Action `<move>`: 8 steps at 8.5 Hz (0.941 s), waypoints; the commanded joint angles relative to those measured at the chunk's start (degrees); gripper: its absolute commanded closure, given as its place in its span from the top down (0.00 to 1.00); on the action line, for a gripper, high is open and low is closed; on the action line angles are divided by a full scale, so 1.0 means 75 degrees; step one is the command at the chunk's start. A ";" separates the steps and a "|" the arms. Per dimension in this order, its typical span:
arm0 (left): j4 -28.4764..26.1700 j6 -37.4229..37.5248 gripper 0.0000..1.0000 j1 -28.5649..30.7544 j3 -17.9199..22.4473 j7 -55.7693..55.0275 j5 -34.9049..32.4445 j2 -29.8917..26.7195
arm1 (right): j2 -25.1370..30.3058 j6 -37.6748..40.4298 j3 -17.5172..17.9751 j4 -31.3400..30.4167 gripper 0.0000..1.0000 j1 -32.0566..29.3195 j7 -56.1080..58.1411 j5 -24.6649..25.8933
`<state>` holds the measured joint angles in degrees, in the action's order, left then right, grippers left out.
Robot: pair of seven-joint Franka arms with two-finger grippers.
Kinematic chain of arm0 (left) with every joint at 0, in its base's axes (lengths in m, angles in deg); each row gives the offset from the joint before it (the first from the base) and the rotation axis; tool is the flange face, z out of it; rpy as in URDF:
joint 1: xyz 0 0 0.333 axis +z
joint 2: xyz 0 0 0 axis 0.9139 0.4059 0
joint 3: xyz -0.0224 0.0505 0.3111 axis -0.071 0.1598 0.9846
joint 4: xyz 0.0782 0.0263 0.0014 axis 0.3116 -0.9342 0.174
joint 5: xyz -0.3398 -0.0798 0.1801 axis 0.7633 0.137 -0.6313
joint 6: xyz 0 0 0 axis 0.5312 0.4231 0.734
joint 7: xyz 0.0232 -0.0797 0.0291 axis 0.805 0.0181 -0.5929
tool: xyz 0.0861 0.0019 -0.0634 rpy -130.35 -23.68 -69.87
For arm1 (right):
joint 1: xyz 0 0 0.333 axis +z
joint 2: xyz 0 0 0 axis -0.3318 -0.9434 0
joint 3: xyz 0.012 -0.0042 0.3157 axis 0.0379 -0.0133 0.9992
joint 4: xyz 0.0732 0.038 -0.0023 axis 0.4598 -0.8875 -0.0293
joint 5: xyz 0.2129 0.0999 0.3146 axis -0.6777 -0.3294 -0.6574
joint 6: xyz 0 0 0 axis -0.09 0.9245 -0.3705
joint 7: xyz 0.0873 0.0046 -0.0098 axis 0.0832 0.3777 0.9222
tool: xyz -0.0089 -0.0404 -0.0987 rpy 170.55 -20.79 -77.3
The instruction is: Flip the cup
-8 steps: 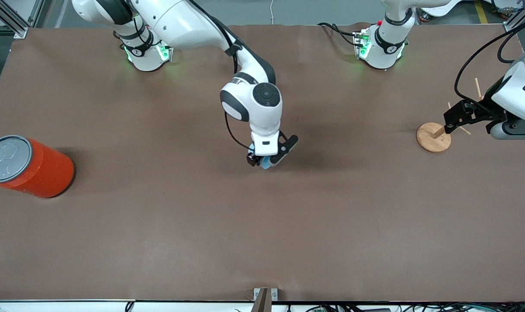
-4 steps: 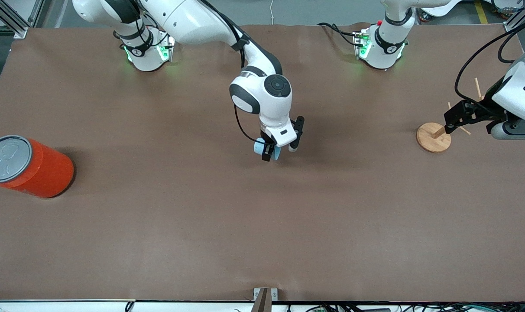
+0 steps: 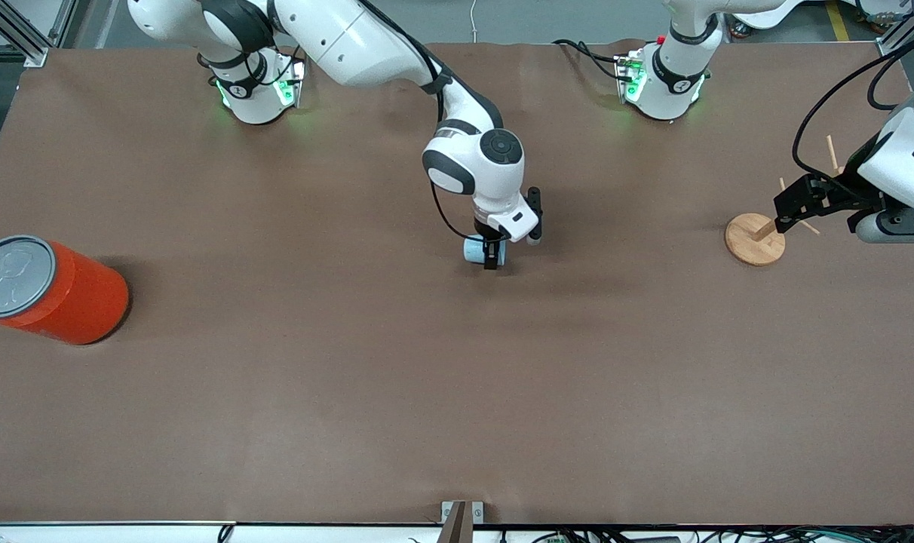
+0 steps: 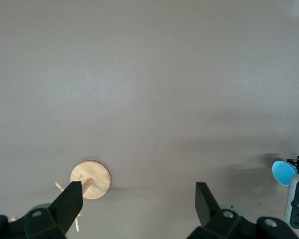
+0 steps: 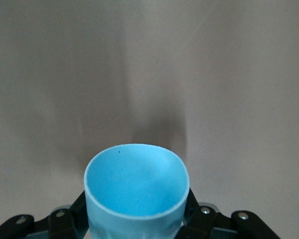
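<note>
Right end effector [image 3: 493, 255] shifted toward left arm's end, wrist turned, gripping cup [image 3: 474, 250], left end effector [image 3: 783, 213] spread wide

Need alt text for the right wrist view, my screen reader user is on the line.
The right pincer grips a small light blue tapered cup by its sides, the bright blue inside facing the camera and empty. Past the cup lies only the plain brown table cover, with a soft shadow on it.

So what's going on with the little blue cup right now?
Right gripper shut on the cup, low at mid-table. Left gripper open, waiting over the wooden peg stand. Orange can far off, nothing in the way.
</note>
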<state>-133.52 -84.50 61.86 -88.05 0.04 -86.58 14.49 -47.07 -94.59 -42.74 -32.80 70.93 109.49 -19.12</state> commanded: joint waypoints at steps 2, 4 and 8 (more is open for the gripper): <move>0.0032 0.0098 1.00 0.0044 -0.0018 0.0115 -0.0050 -0.0038 | -0.0050 -0.0016 -0.0047 0.0110 1.00 -0.0065 0.0184 0.0095; 0.0021 0.0086 1.00 0.0044 -0.0018 0.0127 -0.0038 -0.0004 | 0.0102 0.0042 -0.0035 0.0121 1.00 -0.0089 0.0161 0.0037; -0.0236 0.0098 1.00 0.0020 -0.0042 0.0092 0.0999 0.0312 | 0.1597 0.1865 0.0047 -0.0157 1.00 -0.0624 0.0208 -0.0347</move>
<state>-134.50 -84.28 61.66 -88.19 0.04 -82.16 16.18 -41.98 -84.33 -43.42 -29.81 69.48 109.90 -19.93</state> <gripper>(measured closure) 0.000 0.000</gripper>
